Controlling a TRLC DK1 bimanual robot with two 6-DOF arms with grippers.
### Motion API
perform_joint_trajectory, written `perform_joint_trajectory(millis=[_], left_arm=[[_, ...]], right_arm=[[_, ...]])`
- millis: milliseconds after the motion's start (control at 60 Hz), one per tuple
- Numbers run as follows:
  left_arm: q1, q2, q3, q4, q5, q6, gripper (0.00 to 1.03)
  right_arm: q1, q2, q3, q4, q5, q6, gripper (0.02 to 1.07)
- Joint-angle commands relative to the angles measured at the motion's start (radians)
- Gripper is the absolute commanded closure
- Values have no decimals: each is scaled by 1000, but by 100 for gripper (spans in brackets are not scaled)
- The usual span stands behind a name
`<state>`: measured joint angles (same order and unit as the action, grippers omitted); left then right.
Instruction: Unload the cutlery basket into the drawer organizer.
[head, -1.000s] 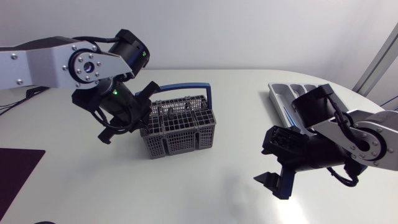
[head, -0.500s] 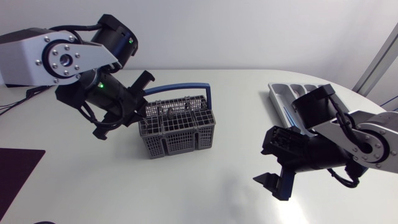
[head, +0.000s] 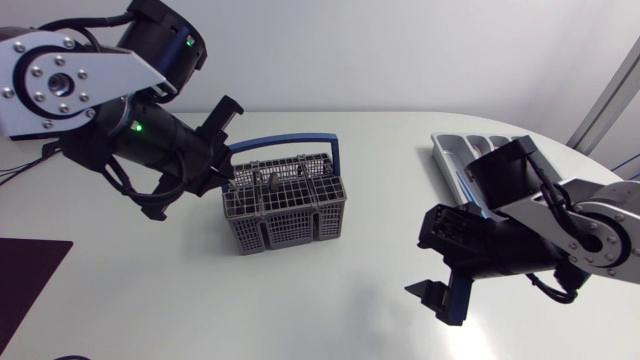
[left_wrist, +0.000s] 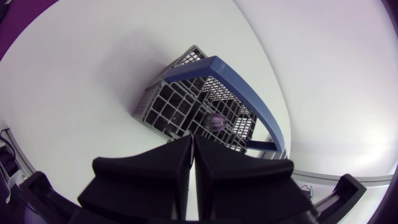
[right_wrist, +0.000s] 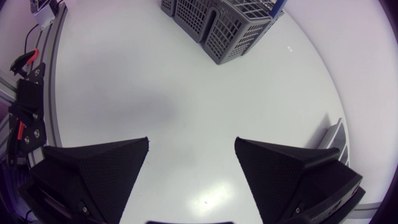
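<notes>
One cutlery basket (head: 285, 205) with a shut left pincer (left_wrist: 193, 142) at its rim: being unloaded, not shoved or tipped.
Basket upright, just 9 o'clock of worktop (head: 330, 300) centre, blue handle (head: 300, 142) raised, a rounded utensil end (left_wrist: 215, 119) poking up inside. Pincer at its 9 o'clock rim, fingers pressed flat together, nothing seen between; could snag mesh or handle unless opened first. Drawer organizer (head: 458, 150) far off at 2 o'clock; right pincer (head: 437, 302) spread wide and empty near 5 o'clock: long carry, possible drop.
</notes>
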<state>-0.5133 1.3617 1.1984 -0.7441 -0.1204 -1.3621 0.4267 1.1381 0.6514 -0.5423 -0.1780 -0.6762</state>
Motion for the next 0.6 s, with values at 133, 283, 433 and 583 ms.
perform_joint_trajectory(millis=[133, 283, 433, 583], left_arm=[[-11, -47, 47, -29, -8, -37, 99], [-13, -79, 76, -66, -8, -38, 99], [-19, -104, 99, -97, -8, -45, 99], [-27, -116, 113, -116, 13, -52, 99]], right_arm=[[17, -34, -22, -13, 12, 30, 7], [17, -46, -21, -21, 17, 30, 7], [35, -70, -16, -22, 26, 46, 7], [63, -98, -15, -22, 41, 66, 7]])
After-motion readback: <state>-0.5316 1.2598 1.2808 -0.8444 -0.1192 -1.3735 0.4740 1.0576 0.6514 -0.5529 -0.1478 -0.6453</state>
